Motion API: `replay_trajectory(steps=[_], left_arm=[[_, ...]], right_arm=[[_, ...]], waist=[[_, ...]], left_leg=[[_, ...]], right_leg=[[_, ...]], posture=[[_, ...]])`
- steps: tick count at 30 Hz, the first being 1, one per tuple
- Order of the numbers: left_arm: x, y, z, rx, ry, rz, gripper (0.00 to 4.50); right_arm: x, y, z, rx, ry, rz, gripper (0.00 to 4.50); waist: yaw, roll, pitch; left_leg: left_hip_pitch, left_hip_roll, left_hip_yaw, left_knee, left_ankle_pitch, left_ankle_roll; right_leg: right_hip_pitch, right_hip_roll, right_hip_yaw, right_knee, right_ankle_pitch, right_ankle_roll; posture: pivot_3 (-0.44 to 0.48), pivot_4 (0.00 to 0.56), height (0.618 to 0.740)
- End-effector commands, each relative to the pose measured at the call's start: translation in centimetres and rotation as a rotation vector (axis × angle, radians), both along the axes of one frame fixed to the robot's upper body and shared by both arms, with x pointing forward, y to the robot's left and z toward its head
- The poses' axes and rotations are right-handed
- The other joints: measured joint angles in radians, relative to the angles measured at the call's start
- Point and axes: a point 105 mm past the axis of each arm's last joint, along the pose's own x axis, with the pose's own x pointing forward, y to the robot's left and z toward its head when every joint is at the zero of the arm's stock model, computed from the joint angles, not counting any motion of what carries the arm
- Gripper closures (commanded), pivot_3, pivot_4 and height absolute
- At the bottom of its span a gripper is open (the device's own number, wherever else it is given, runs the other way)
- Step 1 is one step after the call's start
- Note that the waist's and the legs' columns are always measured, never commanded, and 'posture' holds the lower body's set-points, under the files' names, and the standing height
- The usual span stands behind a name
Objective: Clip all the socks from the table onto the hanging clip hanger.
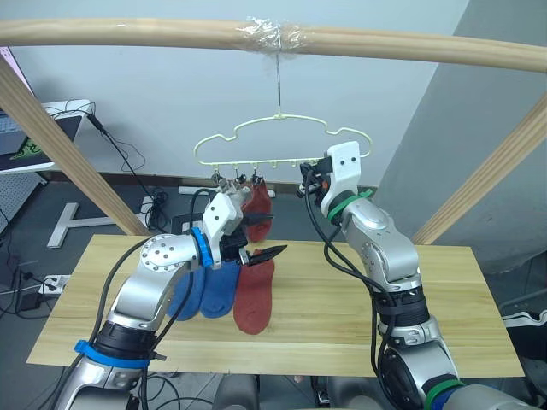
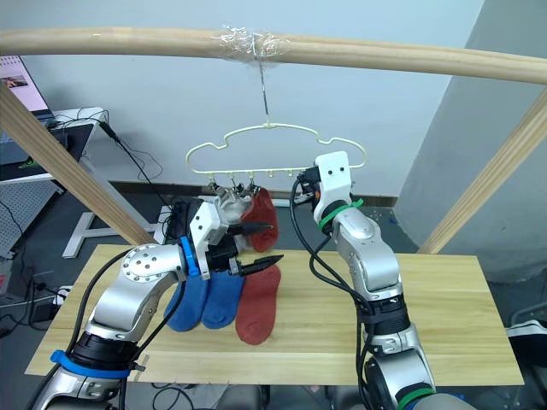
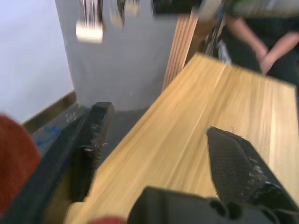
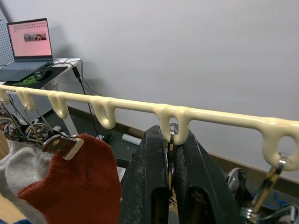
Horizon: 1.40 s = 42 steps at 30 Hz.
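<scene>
Thin pale-yellow wire clip hanger (image 1: 282,141) with a cloud-like outline hung by its metal hook from a round pale wooden pole (image 1: 128,32), hook wrapped in clear tape (image 1: 273,36). Small grey metal clips dangled from its lower bar. One rust-red ankle sock (image 4: 74,182) was clipped near the left end of the bar, a light grey sock (image 4: 14,163) clipped right beside it on its left, the two touching.

Right gripper (image 4: 170,179) was raised to the bar on the hanger's right part, black fingers pressed narrow around a grey metal clip (image 4: 171,140) hanging from one of the bar's loops. No sock in it.

Left gripper (image 2: 256,248) hovered above the table, just below the hung socks, jaws spread wide, nothing between them. In the left wrist view the fingers (image 3: 243,163) stood well apart over bare wood.

Long pale light-wood plank table (image 1: 444,316) carried three socks lying side by side at centre-left: two blue socks (image 2: 201,299) and, on their right, a second rust-red sock (image 2: 256,303), edges touching. They lay partly under the left arm.

A person's arms (image 3: 271,46) showed past the table's end in the left wrist view. An open laptop (image 4: 28,51) sat on a side stand far left.
</scene>
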Motion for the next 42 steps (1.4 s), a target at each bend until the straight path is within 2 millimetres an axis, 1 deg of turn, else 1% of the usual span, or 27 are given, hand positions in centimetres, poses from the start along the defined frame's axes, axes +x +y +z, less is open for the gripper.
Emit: replay_trajectory(steps=[1,4,6,8,10,14,16,17,19,21,23,29,31,32,33,34,37,42], left_arm=[[0.7,0.7,-3.2,0.087,0.037,0.102,0.02],[1.1,0.8,-5.5,0.106,0.103,0.162,0.02],[1.8,1.1,-7.0,0.141,0.105,0.225,0.02],[2.4,1.4,-8.5,0.163,0.147,0.293,0.02],[2.5,1.0,-9.3,0.147,0.191,0.292,0.02],[3.2,1.8,-11.3,0.161,0.255,0.374,0.02],[3.3,1.7,-11.9,0.162,0.276,0.376,0.02],[3.3,1.7,-12.3,0.161,0.291,0.380,0.20],[2.9,1.4,-12.9,0.194,0.299,0.335,0.64],[2.5,1.4,-13.5,0.201,0.330,0.324,1.23],[2.4,1.5,-13.6,0.191,0.333,0.333,1.84],[2.4,1.2,-13.1,0.176,0.307,0.314,3.78],[2.4,0.4,-12.2,0.136,0.269,0.277,4.37],[2.4,0.1,-11.8,0.117,0.252,0.259,4.44],[2.3,-0.7,-10.9,0.077,0.203,0.219,4.44],[2.3,-1.9,-9.4,0.023,0.134,0.164,4.44],[2.5,-4.2,-5.8,-0.063,-0.053,0.072,4.44],[3.3,-5.9,-3.2,-0.073,-0.242,0.027,4.44]], right_arm=[[-0.3,0.5,2.5,0.046,-0.080,0.021,4.50],[-0.4,0.6,2.5,0.049,-0.082,0.025,4.50],[-0.4,0.7,2.6,0.050,-0.082,0.028,4.50],[-0.5,0.7,2.5,0.049,-0.081,0.029,4.50],[-0.5,0.7,2.5,0.048,-0.079,0.031,4.50],[-0.6,0.7,2.5,0.048,-0.077,0.032,4.50],[-0.6,0.7,2.4,0.045,-0.077,0.031,4.50],[-0.6,0.8,2.4,0.046,-0.077,0.032,4.50],[-0.6,0.8,2.5,0.046,-0.076,0.035,4.50],[-0.6,0.9,2.4,0.046,-0.075,0.036,4.50],[-0.6,0.9,2.4,0.047,-0.076,0.034,4.50],[-0.7,0.9,2.4,0.049,-0.072,0.034,4.50],[-0.7,1.0,2.4,0.048,-0.072,0.038,4.50],[-0.7,1.0,2.4,0.048,-0.072,0.039,4.50],[-0.8,1.0,2.4,0.048,-0.072,0.042,4.50],[-0.8,1.0,2.4,0.048,-0.072,0.042,4.50],[-0.8,0.9,2.5,0.056,-0.068,0.045,4.50],[-1.0,1.0,2.5,0.067,-0.058,0.058,4.50]], waist=[[0.001,0.000,0.000],[0.003,0.000,0.000],[0.003,0.000,0.000],[0.003,0.000,0.000],[0.002,0.000,0.000],[0.001,0.000,0.000],[0.000,0.000,0.000],[0.000,0.000,0.000],[0.001,0.000,0.000],[-0.002,0.000,0.000],[-0.004,0.000,0.000],[-0.008,0.000,0.000],[-0.011,0.000,0.000],[-0.012,0.000,0.000],[-0.013,0.000,0.000],[-0.013,0.001,0.000],[-0.008,0.001,0.000],[-0.007,0.001,0.000]], left_leg=[[0.000,0.000,0.000,0.000,0.000,0.000],[-0.001,0.000,0.000,0.000,0.000,0.000],[-0.001,0.000,0.000,0.000,0.000,0.000],[-0.001,0.000,0.000,0.000,0.000,0.000],[-0.001,0.000,0.000,0.000,0.000,0.000],[-0.001,0.000,0.000,0.000,0.000,0.000],[-0.001,0.000,0.000,0.000,0.000,0.000],[-0.001,0.000,0.000,0.000,0.000,0.000],[-0.001,0.000,0.000,0.000,0.000,0.000],[-0.001,0.000,0.000,0.000,0.000,0.000],[-0.001,0.000,0.000,0.000,0.000,0.000],[-0.001,0.000,0.000,0.000,0.000,0.000],[-0.001,0.000,0.000,0.000,0.000,0.000],[-0.001,0.000,0.000,0.000,0.000,0.000],[-0.001,0.000,0.000,0.000,0.000,0.000],[-0.001,0.000,0.000,0.000,0.000,0.000],[-0.002,0.000,0.000,0.000,0.000,0.000],[-0.001,-0.001,0.000,0.001,0.000,0.000]], right_leg=[[0.000,0.000,0.000,0.000,0.000,0.000],[-0.001,0.000,0.000,0.000,0.000,0.000],[-0.001,0.000,0.000,0.000,0.000,0.000],[-0.001,0.000,0.000,0.000,0.000,0.000],[-0.001,0.000,-0.001,0.000,0.000,0.000],[-0.001,0.000,-0.001,0.001,0.000,0.000],[-0.001,0.000,-0.001,0.001,0.000,0.000],[-0.001,0.000,-0.001,0.001,0.000,0.000],[-0.001,0.000,-0.001,0.001,0.000,0.000],[-0.001,0.000,-0.001,0.001,0.000,0.000],[-0.001,0.000,-0.001,0.001,0.000,0.000],[-0.001,0.000,0.000,0.002,0.000,0.000],[-0.001,0.000,0.000,0.002,0.000,0.000],[-0.001,0.000,0.000,0.002,0.000,0.000],[-0.001,0.000,0.000,0.002,0.000,0.000],[-0.001,0.000,0.000,0.001,0.000,0.000],[-0.001,-0.001,-0.001,0.001,0.000,0.000],[-0.001,-0.001,0.000,0.001,0.000,0.000]], posture=[[0.002,0.158,0.705],[0.001,0.158,0.705],[-0.003,0.160,0.705],[-0.003,0.160,0.705],[-0.007,0.163,0.705],[-0.016,0.166,0.705],[-0.018,0.167,0.705],[-0.023,0.168,0.705],[-0.027,0.169,0.705],[-0.032,0.170,0.705],[-0.035,0.171,0.705],[-0.036,0.170,0.705],[-0.036,0.170,0.705],[-0.036,0.170,0.705],[-0.037,0.169,0.705],[-0.039,0.168,0.705],[-0.040,0.167,0.705],[-0.045,0.165,0.705]])
